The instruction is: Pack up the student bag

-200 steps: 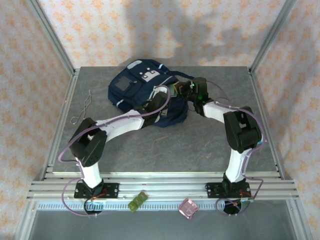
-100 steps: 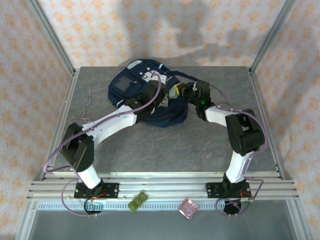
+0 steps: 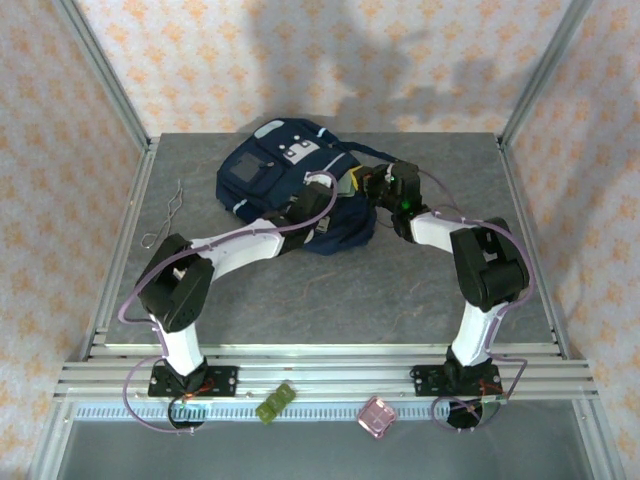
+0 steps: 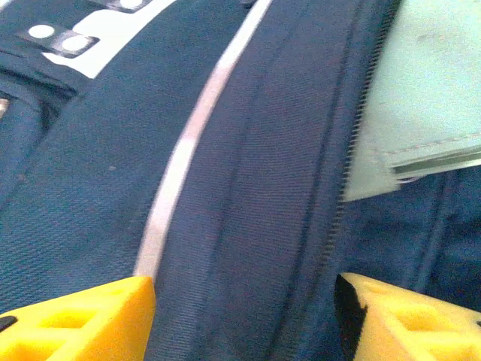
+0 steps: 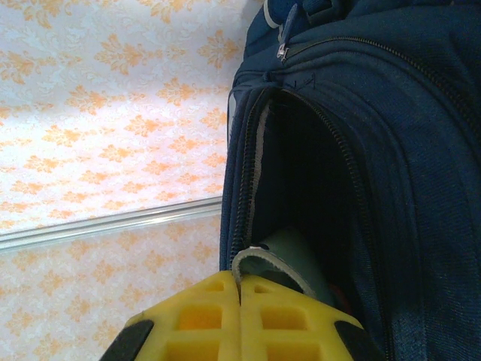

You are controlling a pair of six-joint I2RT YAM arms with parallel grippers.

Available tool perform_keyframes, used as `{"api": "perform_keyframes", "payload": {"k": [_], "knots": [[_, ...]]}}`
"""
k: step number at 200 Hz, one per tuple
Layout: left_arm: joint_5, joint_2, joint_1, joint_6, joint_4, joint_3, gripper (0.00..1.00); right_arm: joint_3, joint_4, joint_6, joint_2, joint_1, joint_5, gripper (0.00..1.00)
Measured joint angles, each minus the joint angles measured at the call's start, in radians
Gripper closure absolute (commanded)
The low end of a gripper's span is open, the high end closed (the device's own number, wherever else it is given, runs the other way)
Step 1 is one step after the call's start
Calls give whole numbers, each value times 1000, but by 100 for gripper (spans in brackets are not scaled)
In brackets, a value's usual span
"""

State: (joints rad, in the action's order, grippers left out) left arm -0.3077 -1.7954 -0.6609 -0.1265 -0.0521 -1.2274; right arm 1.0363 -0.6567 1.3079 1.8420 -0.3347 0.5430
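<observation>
The student bag (image 3: 270,175), navy with a grey-white stripe and white patches, lies at the back middle of the table. My left gripper (image 3: 325,208) hovers at its near right side; in the left wrist view it (image 4: 244,316) stands open, its yellow fingertips (image 4: 83,320) either side of a band of the student bag (image 4: 248,188) beside the zip. My right gripper (image 3: 366,186) is shut on the edge of a pale green flat item in the bag's opening (image 5: 259,259). The pale green item (image 5: 297,252) sits inside the opening and also shows past the zip (image 4: 428,98).
A bent wire (image 3: 165,215) lies on the table's left side. A green piece (image 3: 273,402) and a pink piece (image 3: 376,415) rest on the front rail between the arm bases. Metal frame posts (image 3: 115,95) stand at the back corners.
My left gripper has gone from shut to open beside the bag's zip, and its arm stretched forward then drew back. The right gripper keeps its hold on the pale green item.
</observation>
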Motion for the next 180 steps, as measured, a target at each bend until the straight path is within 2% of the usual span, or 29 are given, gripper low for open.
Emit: {"api": "perform_keyframes", "payload": {"k": [16,32,53,70,112,180], "knots": [[-66,-17,0,35,32,5,40,0,-2,0,0,0,0,100],[-109,-35,0,63,56,6,53,0,-3,0,0,0,1,100],[-135,-42,-12,82,80,6,85,0,-7,0,1,0,4,100],[-153,-42,-17,98,94,5,100,0,-16,0,1,0,4,100],[-141,-32,-15,98,80,3,100,-1,-29,4,1,0,7,100],[-8,48,26,39,-52,-75,100,-107,-143,64,-63,29,1,100]]}}
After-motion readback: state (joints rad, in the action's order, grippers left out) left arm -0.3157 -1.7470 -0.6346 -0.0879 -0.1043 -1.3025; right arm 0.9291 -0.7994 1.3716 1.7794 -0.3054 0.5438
